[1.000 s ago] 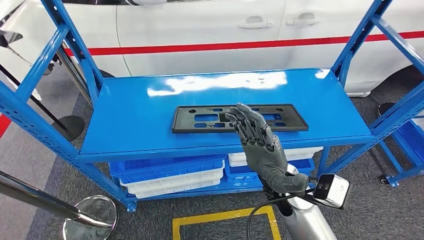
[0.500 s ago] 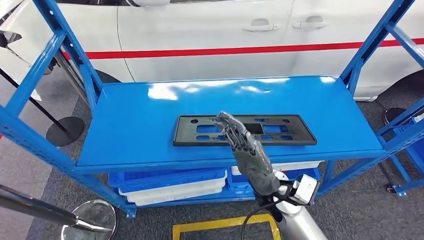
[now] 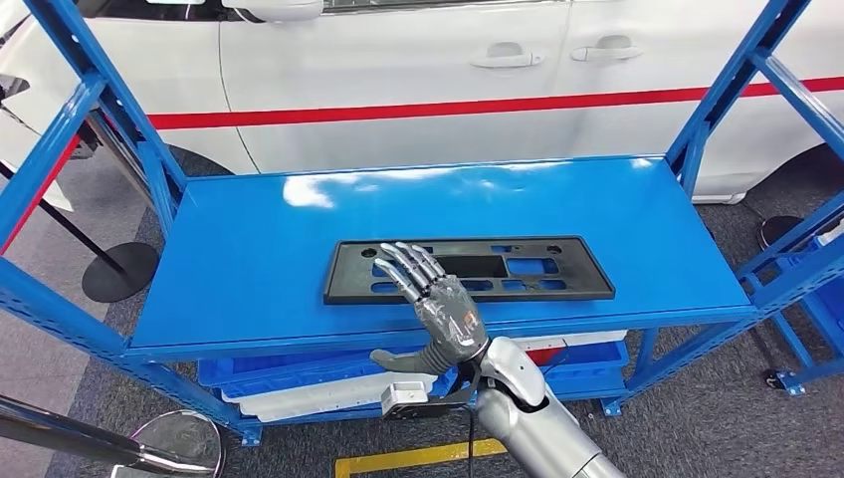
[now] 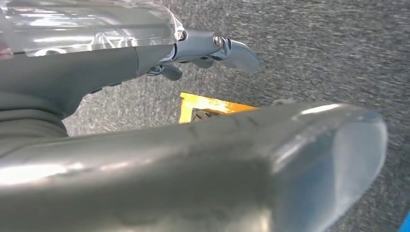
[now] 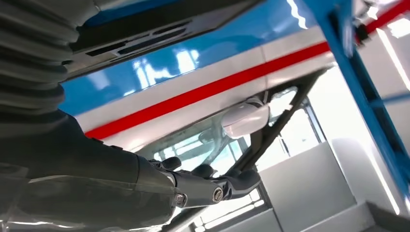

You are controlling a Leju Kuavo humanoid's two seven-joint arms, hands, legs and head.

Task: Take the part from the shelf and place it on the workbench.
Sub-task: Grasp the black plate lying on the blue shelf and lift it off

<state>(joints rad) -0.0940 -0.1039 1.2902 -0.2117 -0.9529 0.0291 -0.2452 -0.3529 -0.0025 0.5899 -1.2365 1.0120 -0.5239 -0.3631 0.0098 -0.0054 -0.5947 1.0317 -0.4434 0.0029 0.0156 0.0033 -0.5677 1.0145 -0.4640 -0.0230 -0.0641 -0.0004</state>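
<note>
**Reaching for the plate on the blue shelf**

The part [image 3: 468, 269], a long flat black plate with rectangular cut-outs, lies flat on the top board of the blue shelf [image 3: 249, 249], a little nearer the front edge than the back, its long side running left to right. The right hand [image 3: 430, 299] hovers over the part's left-centre area with its fingers [image 3: 403, 261] stretched out and apart and the thumb swung out low in front of the shelf edge; it holds nothing. From the head view I cannot tell whether the fingertips touch the plate or float just above it.

The left hand [image 4: 212, 46] hangs over grey floor near a yellow floor marking [image 4: 208, 106]; it seems to hold nothing, but its fingers are too little seen to judge how they lie.

The step in hand appears to be the grasp. The plate is thin and sits flush on the board, so a pinch from above would likely slip. A sounder way, I judge, is to draw it toward the near edge until it overhangs, then bring the thumb under and the fingers on top. Gripping nearer its middle should keep so long a piece from tipping. Blue and white bins [image 3: 328, 383] sit below, and a white car [image 3: 448, 90] stands behind the shelf.
</note>
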